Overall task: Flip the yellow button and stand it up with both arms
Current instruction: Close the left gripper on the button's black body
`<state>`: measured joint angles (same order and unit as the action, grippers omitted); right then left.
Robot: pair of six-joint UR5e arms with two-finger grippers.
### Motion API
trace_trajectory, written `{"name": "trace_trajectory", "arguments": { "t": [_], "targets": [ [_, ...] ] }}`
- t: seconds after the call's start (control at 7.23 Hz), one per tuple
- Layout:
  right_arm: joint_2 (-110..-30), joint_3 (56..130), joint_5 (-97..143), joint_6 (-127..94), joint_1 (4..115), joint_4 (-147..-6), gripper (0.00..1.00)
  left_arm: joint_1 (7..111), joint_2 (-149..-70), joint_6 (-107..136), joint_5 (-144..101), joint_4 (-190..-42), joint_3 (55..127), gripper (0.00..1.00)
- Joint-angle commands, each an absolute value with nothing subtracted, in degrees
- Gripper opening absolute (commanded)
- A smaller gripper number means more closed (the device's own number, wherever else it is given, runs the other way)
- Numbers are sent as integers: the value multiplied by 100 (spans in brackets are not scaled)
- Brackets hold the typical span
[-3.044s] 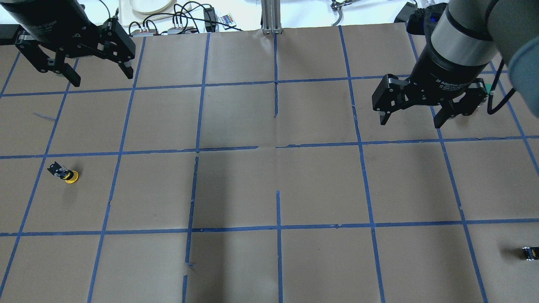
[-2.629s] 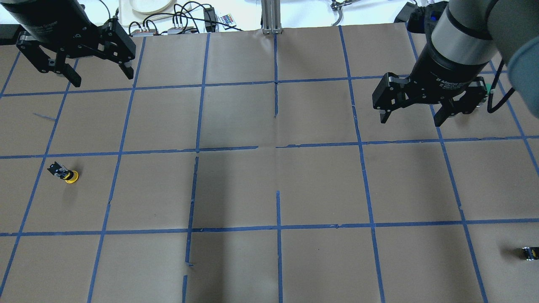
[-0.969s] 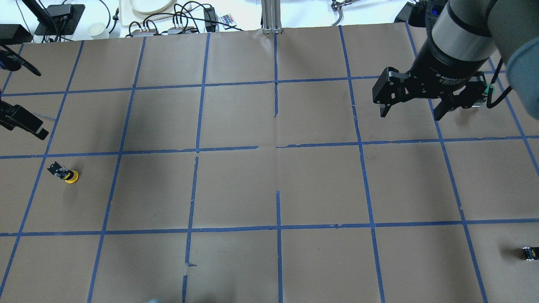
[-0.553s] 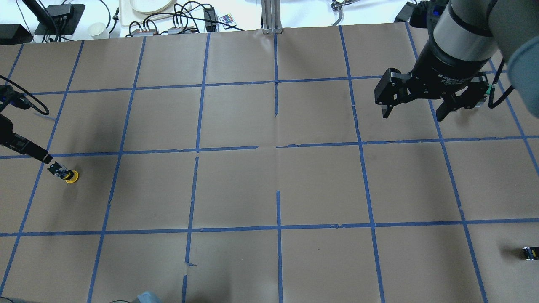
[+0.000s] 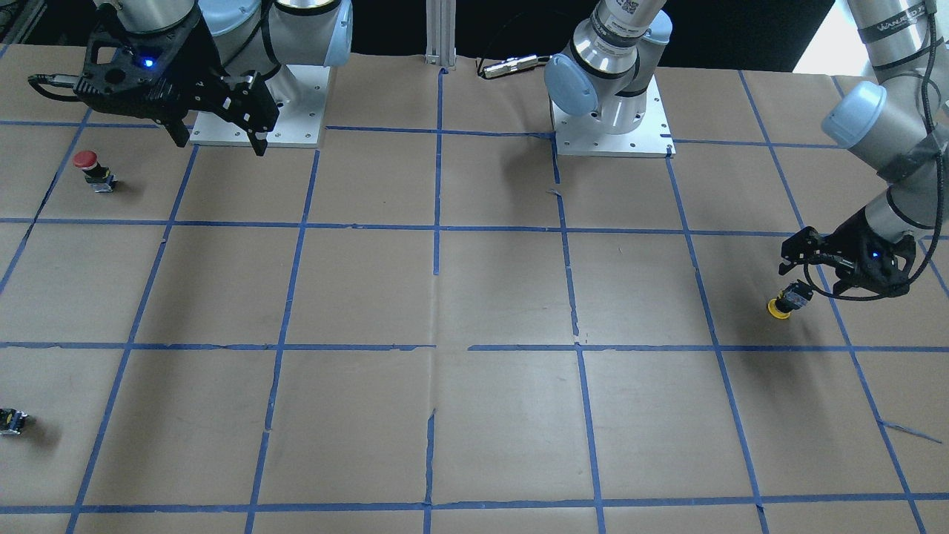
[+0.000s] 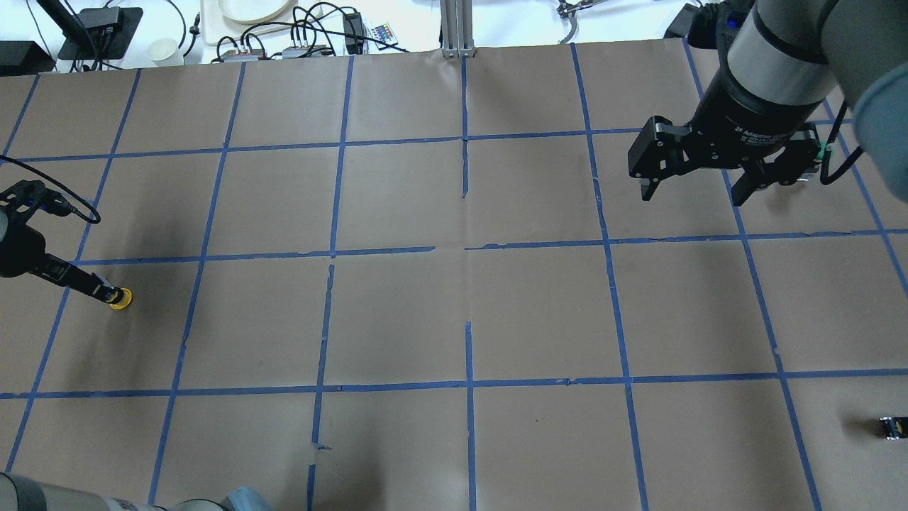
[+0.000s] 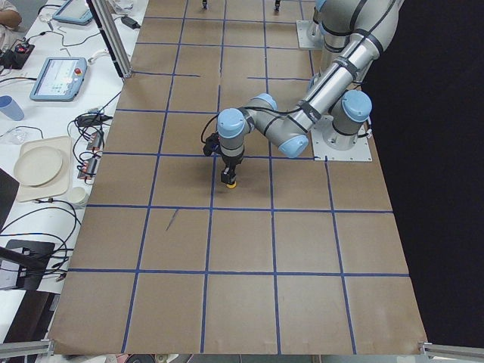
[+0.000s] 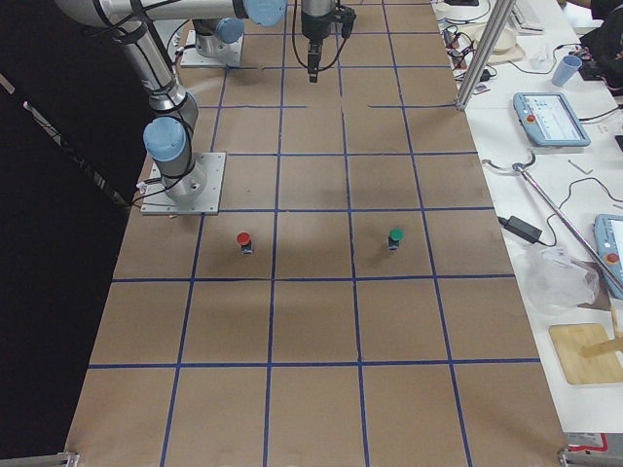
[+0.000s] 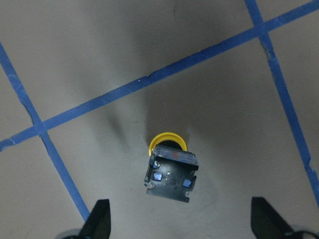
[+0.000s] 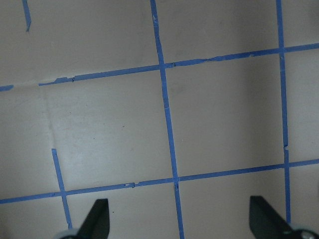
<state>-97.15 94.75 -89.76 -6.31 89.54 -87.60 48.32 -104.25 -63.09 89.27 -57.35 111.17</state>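
The yellow button [image 5: 780,307] stands upside down on its cap on the brown paper near the robot's left end of the table, black body toward my left gripper. It also shows in the overhead view [image 6: 121,299] and the exterior left view [image 7: 231,181]. My left gripper [image 5: 808,279] is low over it and open. In the left wrist view the button [image 9: 169,169] is between and just ahead of the two wide-apart fingertips [image 9: 99,221], untouched. My right gripper [image 6: 691,195] is open and empty, high over the far right of the table; its wrist view [image 10: 180,221] shows only paper.
A red-capped button [image 5: 89,167] stands near the right arm's base, and a green-capped one [image 8: 395,236] stands well apart from it, toward the far edge. In the overhead view the red-capped button shows at the near right edge, its cap out of the picture. Blue tape lines grid the paper. Cables and trays lie beyond the far edge.
My left arm has swung from the far back left down to the yellow button, its open fingers now still above the button. The right gripper has barely shifted. The button has not moved.
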Motion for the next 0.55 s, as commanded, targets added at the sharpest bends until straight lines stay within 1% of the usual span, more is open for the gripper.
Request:
{"name": "trace_trajectory", "arguments": {
  "t": [0.0,0.42],
  "targets": [
    [-9695,9475,-8956,-641,8965,-8754,100,4843,-10564,-6082,8895,-5669,11109,98],
    [-9720,9457,-9000,-650,8956,-8780,100,4852,-10679,-7037,8894,-5687,11110,95]
  ]
}}
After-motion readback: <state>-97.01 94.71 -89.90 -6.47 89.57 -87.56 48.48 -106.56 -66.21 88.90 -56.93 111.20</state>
